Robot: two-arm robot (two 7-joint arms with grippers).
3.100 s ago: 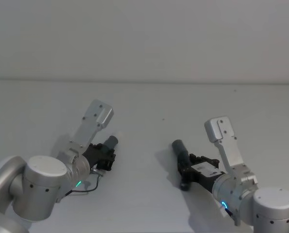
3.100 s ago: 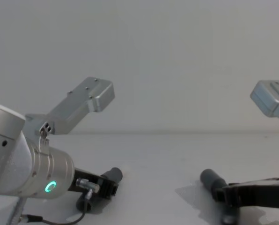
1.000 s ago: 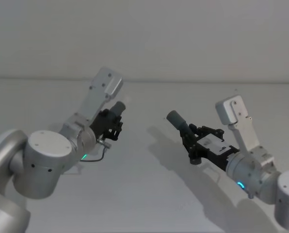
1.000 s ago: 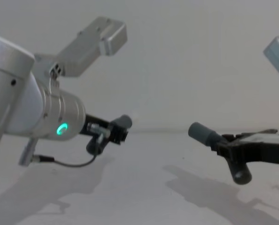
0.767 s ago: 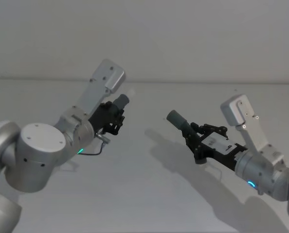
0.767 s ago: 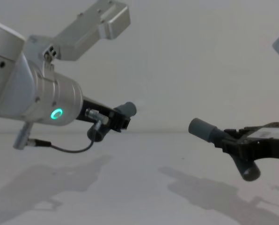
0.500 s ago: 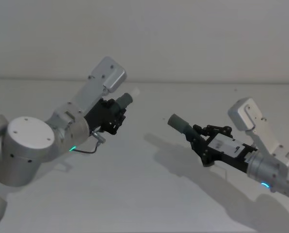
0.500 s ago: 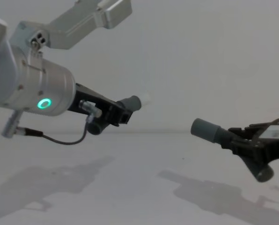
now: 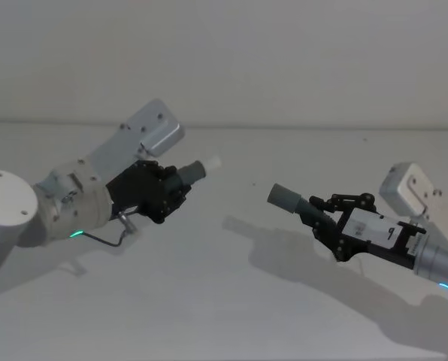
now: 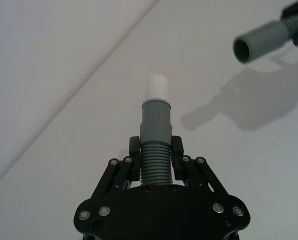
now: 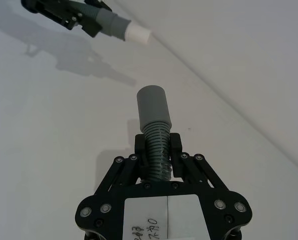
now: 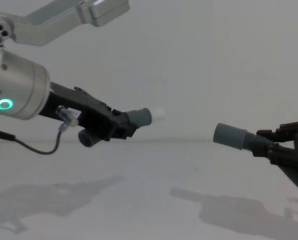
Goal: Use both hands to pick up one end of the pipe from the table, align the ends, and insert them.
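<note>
Both pipe pieces hang above the white table (image 9: 224, 301). My left gripper (image 9: 171, 188) (image 10: 155, 150) (image 12: 123, 127) is shut on the ribbed middle of one piece (image 10: 155, 125), whose narrow white tip (image 9: 211, 162) (image 12: 158, 113) (image 10: 156, 88) points to the right. My right gripper (image 9: 331, 218) (image 11: 157, 147) (image 12: 271, 145) is shut on the ribs of the other piece (image 11: 154, 115); its open grey cuff (image 9: 283, 197) (image 12: 228, 135) (image 10: 254, 44) faces left. A wide gap separates the two ends, and the white tip sits higher than the cuff.
A pale wall (image 9: 284, 60) rises behind the table's far edge. Shadows of both arms lie on the table under them.
Both arms have lifted the pieces off the table and turned them more level. The left piece's white tip now sticks out toward the right piece's cuff.
</note>
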